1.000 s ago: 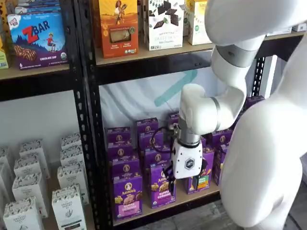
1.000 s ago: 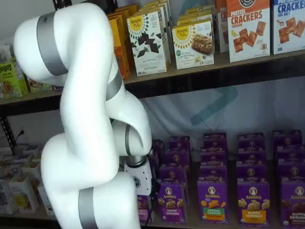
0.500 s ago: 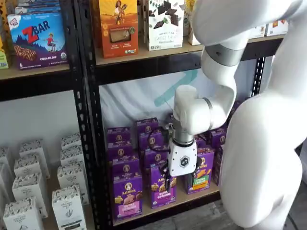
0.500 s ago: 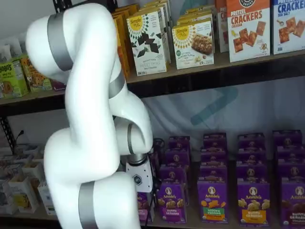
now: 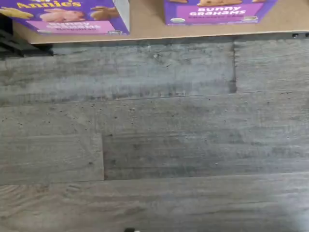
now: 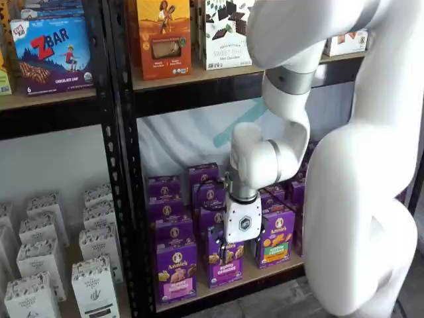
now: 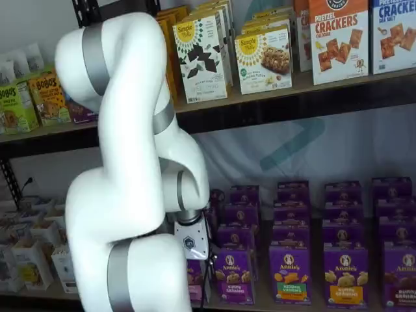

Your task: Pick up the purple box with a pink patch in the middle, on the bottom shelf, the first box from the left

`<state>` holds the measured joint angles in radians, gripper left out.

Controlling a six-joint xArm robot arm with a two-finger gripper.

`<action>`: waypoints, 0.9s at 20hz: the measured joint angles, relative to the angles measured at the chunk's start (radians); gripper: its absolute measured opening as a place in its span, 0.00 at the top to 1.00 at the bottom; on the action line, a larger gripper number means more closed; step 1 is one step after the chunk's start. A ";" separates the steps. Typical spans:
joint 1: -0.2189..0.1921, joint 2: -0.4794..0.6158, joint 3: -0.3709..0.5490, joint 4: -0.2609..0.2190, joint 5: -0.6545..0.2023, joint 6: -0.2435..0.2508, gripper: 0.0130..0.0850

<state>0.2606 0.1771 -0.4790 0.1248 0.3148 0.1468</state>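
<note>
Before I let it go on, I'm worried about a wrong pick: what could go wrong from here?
The tool hangs in front of the Bunny Grahams box, beside the purple box with the pink band, so it might take the neighbour. The rows on the bottom shelf stand close together, so a finger could nudge a nearby box. The tool is open, and the arm hides much of the purple box in a shelf view.

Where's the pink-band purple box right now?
In a shelf view the purple box stands at the front left of the bottom shelf, beside the black upright, with the gripper just to its right.
</note>
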 joint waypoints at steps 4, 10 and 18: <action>0.017 0.070 -0.053 0.012 -0.018 0.005 0.00; 0.038 0.158 -0.131 0.003 -0.060 0.032 0.00; 0.036 0.243 -0.249 0.051 -0.027 -0.014 0.00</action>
<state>0.2969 0.4196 -0.7282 0.1757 0.2880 0.1332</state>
